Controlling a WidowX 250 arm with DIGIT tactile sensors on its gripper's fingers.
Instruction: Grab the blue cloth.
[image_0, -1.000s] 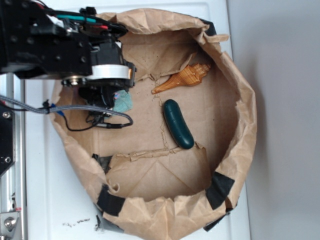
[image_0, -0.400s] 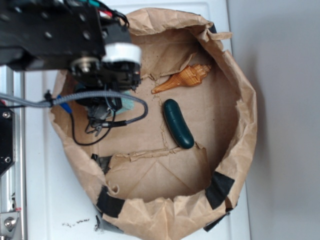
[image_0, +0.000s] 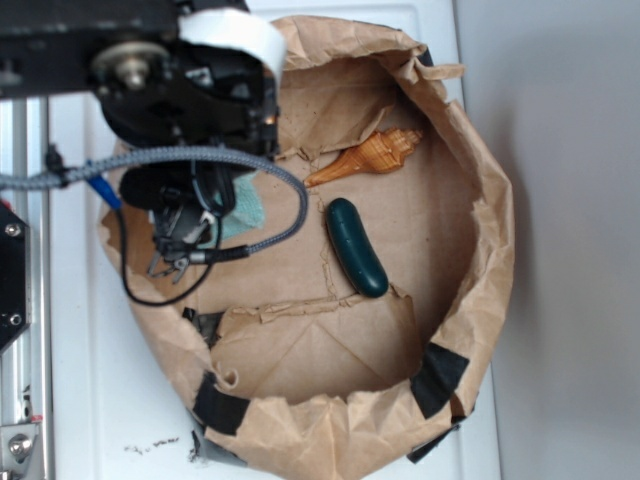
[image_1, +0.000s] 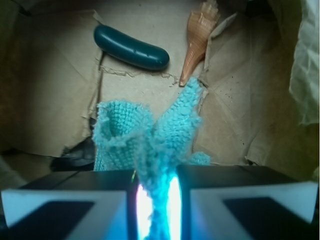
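The blue cloth (image_1: 150, 135) is a pale aqua terry cloth, bunched up and pinched between my fingers (image_1: 220, 195) in the wrist view, its folds fanning out beyond them. In the exterior view only a corner of the blue cloth (image_0: 245, 205) shows beneath the arm at the left of the brown paper bag (image_0: 480, 200). My gripper (image_1: 156, 200) is shut on the cloth. In the exterior view the arm's black body hides the fingertips.
A dark green pickle-shaped object (image_0: 356, 247) lies mid-bag, with a tan conch shell (image_0: 365, 157) above it. In the wrist view the pickle-shaped object (image_1: 131, 47) and the shell (image_1: 199, 36) lie ahead. Crumpled bag walls ring the floor. Grey cables (image_0: 250, 170) loop below the arm.
The arm has risen toward the camera and shifted toward the top of the frame, with the cloth in its gripper. The pickle-shaped object and shell have not moved.
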